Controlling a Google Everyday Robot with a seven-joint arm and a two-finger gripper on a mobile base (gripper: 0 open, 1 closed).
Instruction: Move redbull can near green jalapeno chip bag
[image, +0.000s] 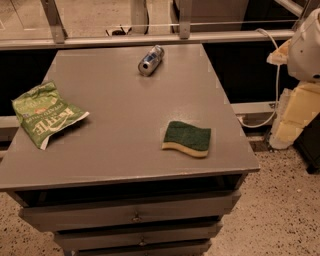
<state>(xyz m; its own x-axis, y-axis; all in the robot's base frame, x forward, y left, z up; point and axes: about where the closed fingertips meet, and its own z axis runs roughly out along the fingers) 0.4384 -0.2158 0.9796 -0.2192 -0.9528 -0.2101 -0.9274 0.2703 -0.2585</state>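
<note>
The redbull can (151, 60) lies on its side at the far middle of the grey table (120, 130), its silver end facing the front left. The green jalapeno chip bag (44, 114) lies crinkled at the table's left edge, with white lettering and a white corner. My gripper (296, 116) shows as white and cream-coloured parts at the right edge of the view. It is beyond the table's right side, well above the table top, far from the can and holding nothing I can see.
A dark-green sponge with a yellow bottom (187, 138) lies at the front right of the table. Drawers (135, 216) are below the top. A metal rail (150, 40) runs behind the table. A white cable (275, 85) hangs at the right.
</note>
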